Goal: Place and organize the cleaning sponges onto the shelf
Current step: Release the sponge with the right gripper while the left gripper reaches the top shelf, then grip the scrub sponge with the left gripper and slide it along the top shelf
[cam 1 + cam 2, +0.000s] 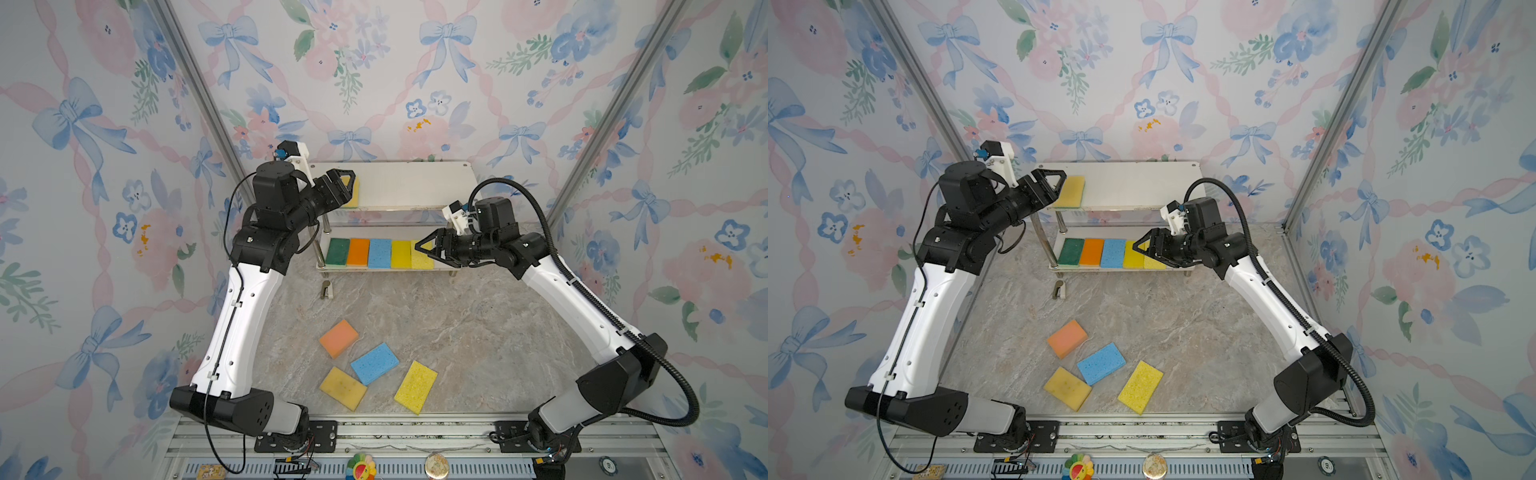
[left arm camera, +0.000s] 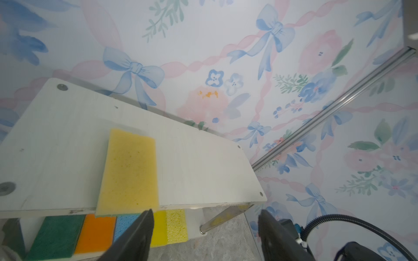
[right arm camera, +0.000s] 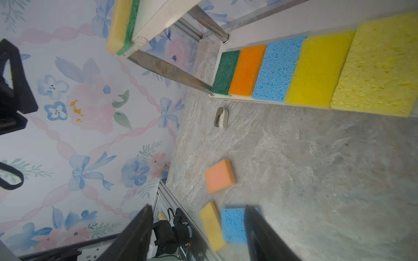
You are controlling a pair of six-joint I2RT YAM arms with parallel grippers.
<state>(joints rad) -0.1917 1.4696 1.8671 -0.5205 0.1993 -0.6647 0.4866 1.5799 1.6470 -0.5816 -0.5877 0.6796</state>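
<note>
The shelf point(image 1: 415, 183) point(image 1: 1142, 183) stands at the back, two white boards on metal legs. A yellow sponge point(image 1: 1070, 191) point(image 2: 130, 171) with a green underside lies at the left end of the upper board point(image 2: 67, 135), slightly overhanging its front edge. My left gripper point(image 1: 347, 183) point(image 2: 204, 217) hangs open just in front of it, holding nothing. The lower board carries a row: green point(image 1: 337, 251), orange point(image 1: 358, 252), blue point(image 1: 379, 253), yellow point(image 1: 401, 254) and pale yellow point(image 3: 373, 74). At that row's right end my right gripper point(image 1: 424, 249) point(image 3: 196, 210) is open and empty.
Several loose sponges lie near the table's front: peach point(image 1: 338, 338), blue point(image 1: 375, 363), dull yellow point(image 1: 343, 387), bright yellow point(image 1: 415, 386). A small metal clip point(image 1: 327, 289) sits in front of the shelf's left leg. An aluminium rail point(image 1: 374, 432) runs along the front edge.
</note>
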